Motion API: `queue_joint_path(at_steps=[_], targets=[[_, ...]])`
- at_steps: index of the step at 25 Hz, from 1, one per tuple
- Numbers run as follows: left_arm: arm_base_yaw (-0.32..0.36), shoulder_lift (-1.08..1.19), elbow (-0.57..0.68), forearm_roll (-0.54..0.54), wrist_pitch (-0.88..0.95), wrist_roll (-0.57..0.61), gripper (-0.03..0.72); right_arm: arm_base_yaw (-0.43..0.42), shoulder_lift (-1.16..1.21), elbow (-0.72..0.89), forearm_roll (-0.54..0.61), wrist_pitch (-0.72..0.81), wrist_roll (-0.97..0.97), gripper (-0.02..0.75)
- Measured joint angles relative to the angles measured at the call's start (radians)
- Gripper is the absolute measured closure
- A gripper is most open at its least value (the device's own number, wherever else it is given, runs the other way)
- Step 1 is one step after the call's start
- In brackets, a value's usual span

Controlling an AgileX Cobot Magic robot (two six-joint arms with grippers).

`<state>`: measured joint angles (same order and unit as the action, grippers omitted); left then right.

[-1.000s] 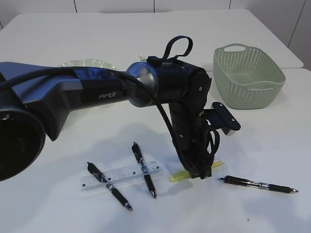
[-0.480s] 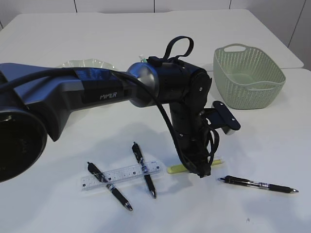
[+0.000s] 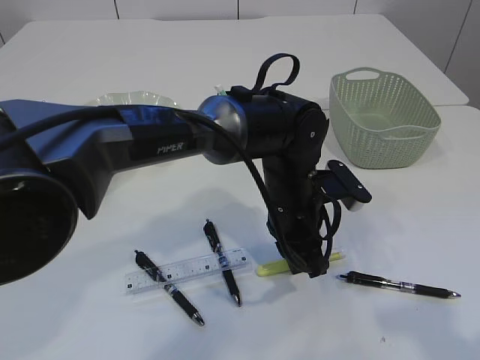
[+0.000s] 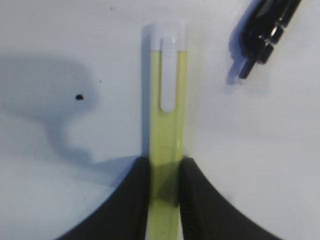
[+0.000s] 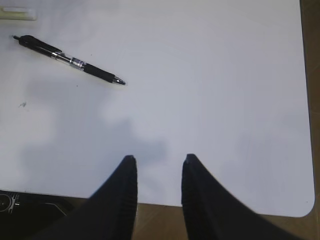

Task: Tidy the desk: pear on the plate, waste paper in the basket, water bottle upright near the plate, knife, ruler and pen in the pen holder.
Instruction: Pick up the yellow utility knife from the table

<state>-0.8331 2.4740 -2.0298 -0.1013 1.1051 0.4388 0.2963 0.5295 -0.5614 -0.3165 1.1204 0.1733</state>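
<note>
On the white desk (image 3: 420, 225), toward its near edge, the left gripper (image 4: 165, 172) is pinching the yellow utility knife (image 4: 167, 125) across its width, the knife's long axis running left to right, while the right gripper (image 5: 157, 170) is hanging spread and empty.

Plate (image 3: 135, 98) mostly behind the arm (image 3: 150, 146) (knife's (image 4: 167, 125) lower end cut off)
</note>
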Motion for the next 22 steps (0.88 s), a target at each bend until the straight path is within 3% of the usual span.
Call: queue_joint_path(at_steps=[12, 22], targets=[[0.000, 0.040, -0.143, -0.029, 0.108, -0.038, 0.582, 0.000, 0.000, 0.000, 0.000, 0.000, 0.000, 0.477], [0.000, 0.010, -0.173, -0.029, 0.112, -0.068, 0.582, 0.000, 0.000, 0.000, 0.000, 0.000, 0.000, 0.477]])
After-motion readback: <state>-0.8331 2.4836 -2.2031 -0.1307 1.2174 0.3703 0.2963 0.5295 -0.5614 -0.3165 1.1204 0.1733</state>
